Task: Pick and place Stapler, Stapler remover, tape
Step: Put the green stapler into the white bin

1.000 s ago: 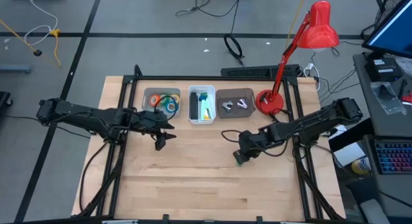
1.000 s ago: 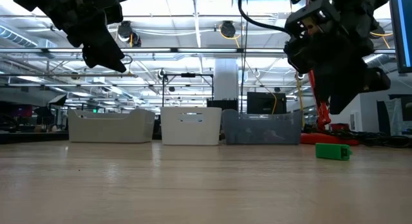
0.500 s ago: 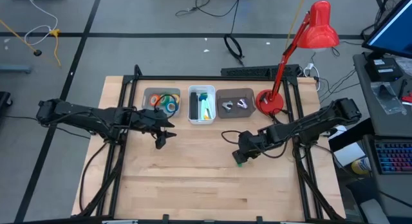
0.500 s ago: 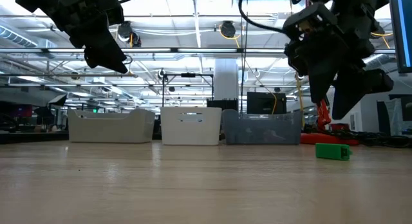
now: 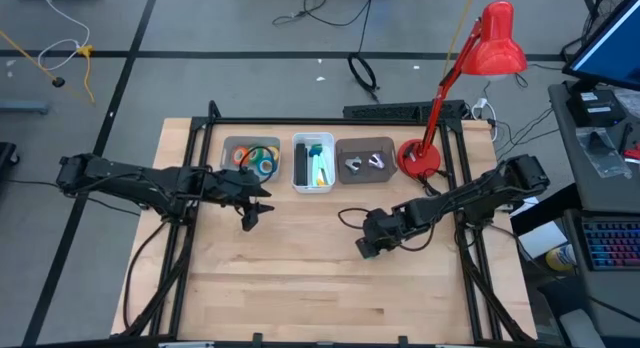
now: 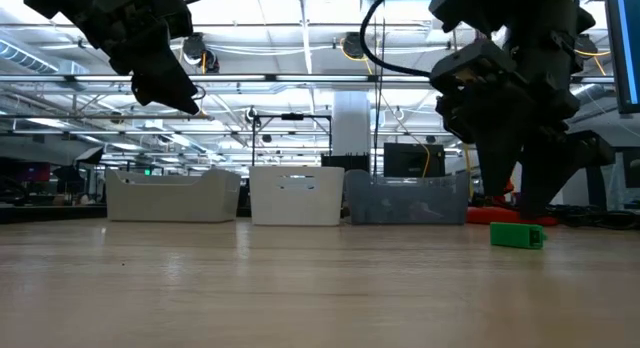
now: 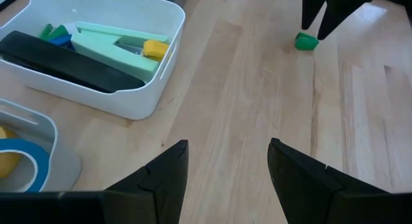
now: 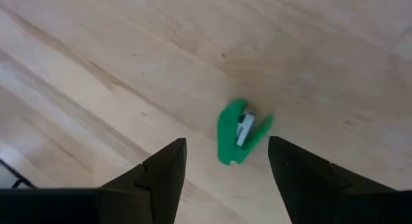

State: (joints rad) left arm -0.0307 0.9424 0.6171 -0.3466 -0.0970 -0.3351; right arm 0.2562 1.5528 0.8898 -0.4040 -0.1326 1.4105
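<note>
Stapler (image 8: 239,132), small and green, lies on the bench (image 5: 300,278) below the open right claw (image 8: 225,161). Left claw (image 7: 226,158) hangs open. An off-centre descent might knock it aside.

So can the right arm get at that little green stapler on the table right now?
Probably yes. The right gripper hangs just above the green stapler with its fingers open, and bare table surrounds the stapler, so nothing seems to block it.
</note>
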